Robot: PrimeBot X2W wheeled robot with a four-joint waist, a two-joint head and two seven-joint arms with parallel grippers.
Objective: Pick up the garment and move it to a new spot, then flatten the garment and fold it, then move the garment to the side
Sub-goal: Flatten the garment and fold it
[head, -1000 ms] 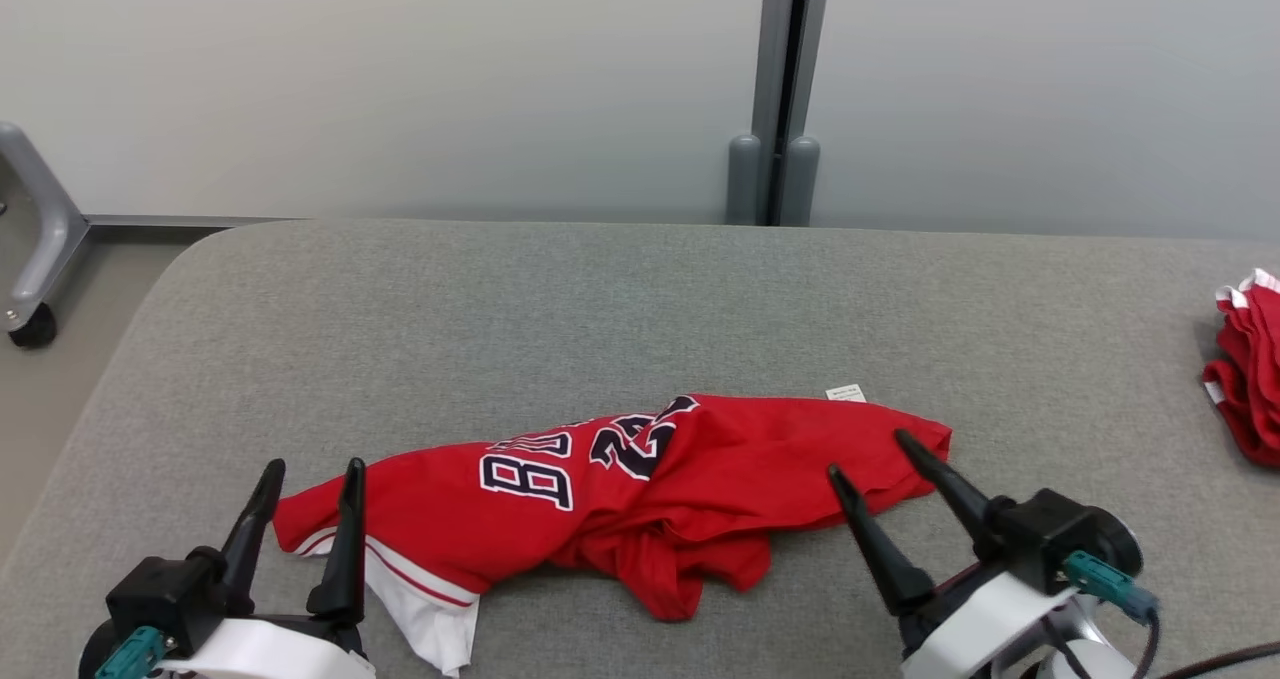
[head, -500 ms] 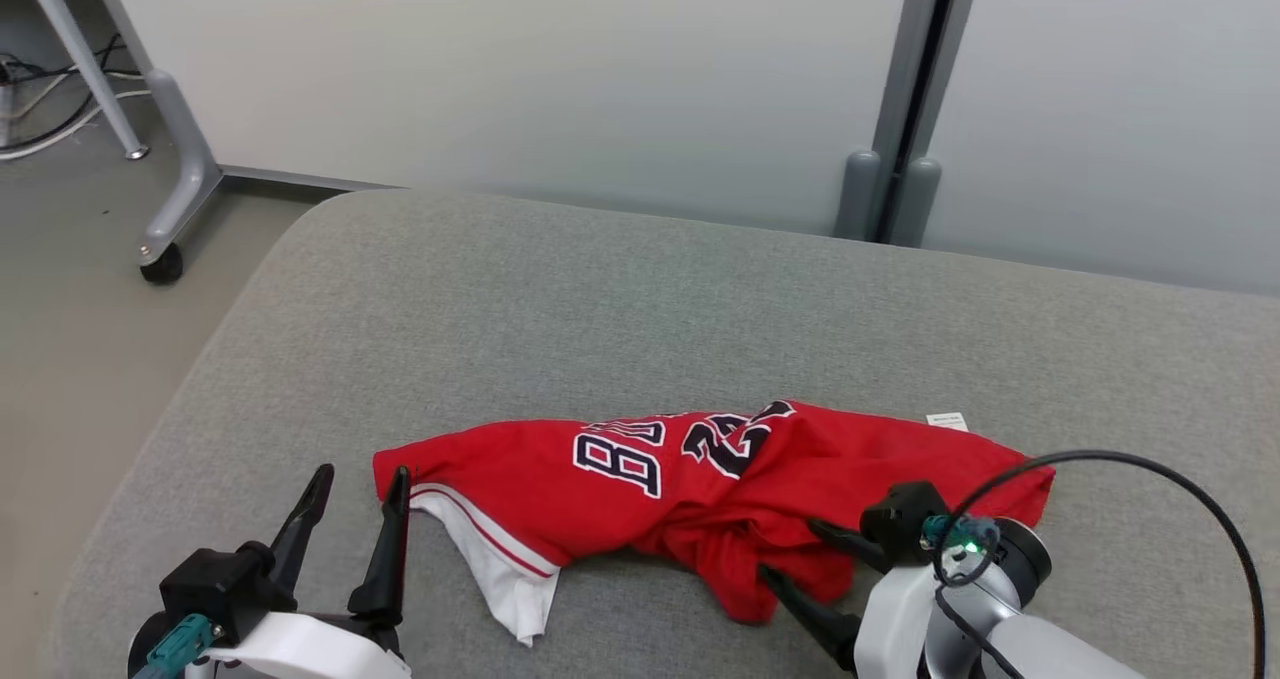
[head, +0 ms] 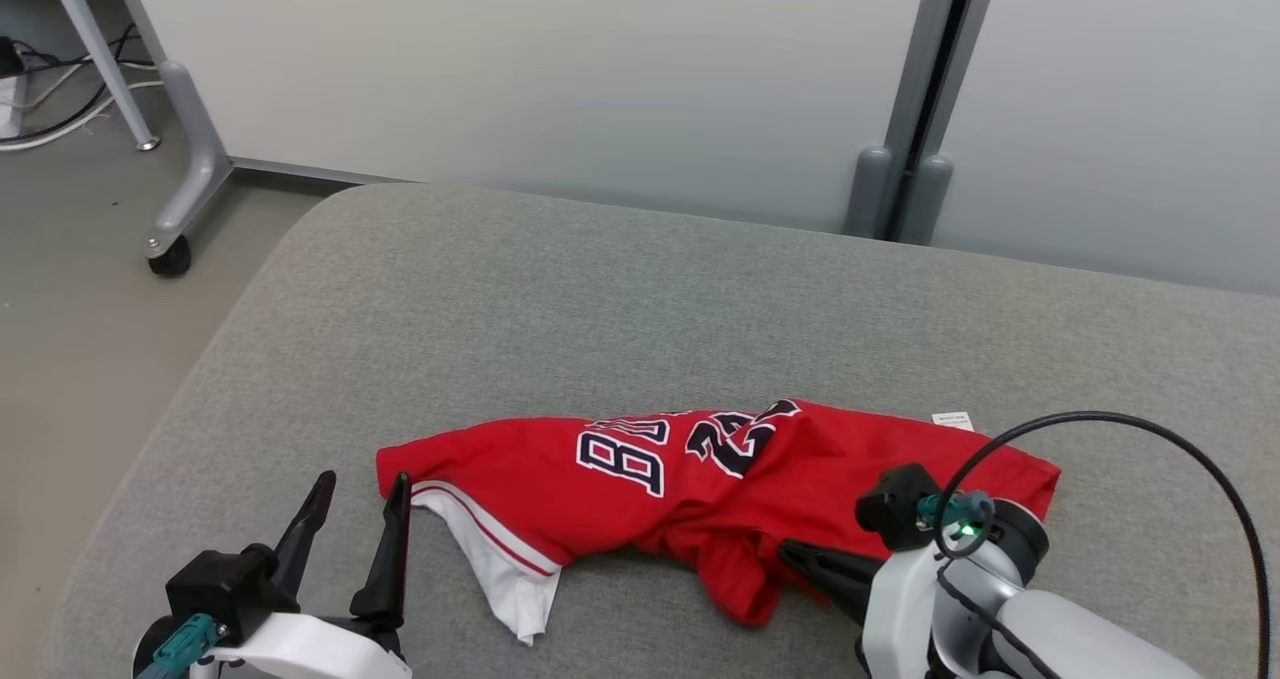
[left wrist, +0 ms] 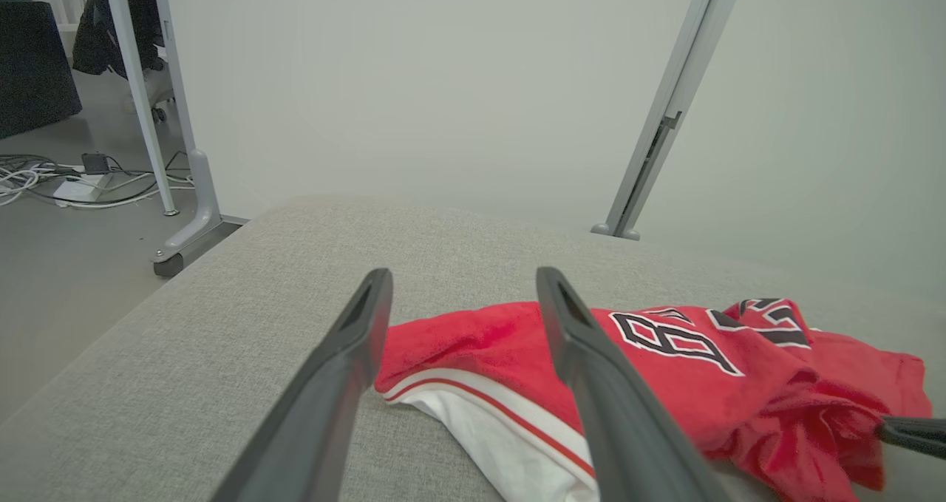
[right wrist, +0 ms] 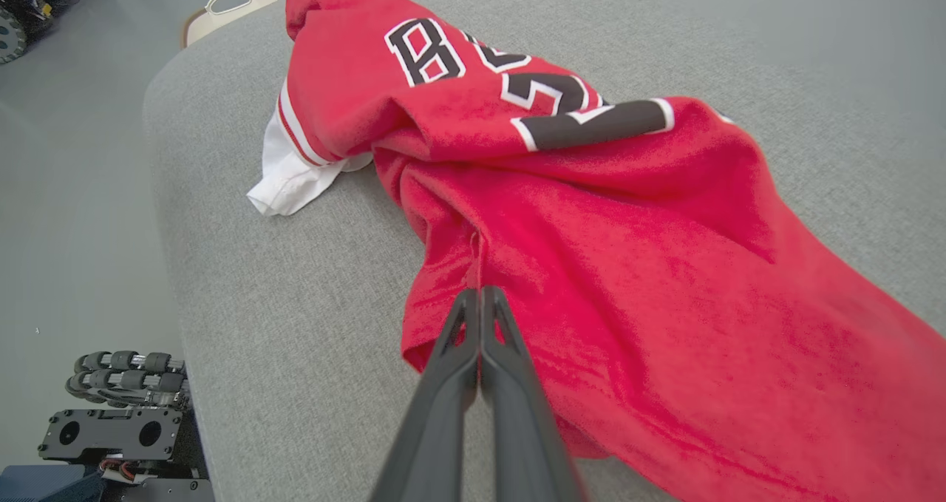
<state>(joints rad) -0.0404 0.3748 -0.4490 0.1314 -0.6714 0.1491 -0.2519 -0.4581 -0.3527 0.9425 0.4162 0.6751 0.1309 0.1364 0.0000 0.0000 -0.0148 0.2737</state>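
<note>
Now the crumpled red garment (head: 640,489) lies across the near part of the grey padded table (head: 560,299), between the two grippers. The right gripper (head: 790,554) has its fingers pressed together on a fold at the garment's near edge, pinching the cloth. The left gripper (head: 362,487) stands spread wide just beside the garment's left end, holding nothing.

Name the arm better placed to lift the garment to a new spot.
Right. The right tool is shut on a fold of the garment; the left tool stands open at its white-trimmed end, gripping nothing.
</note>
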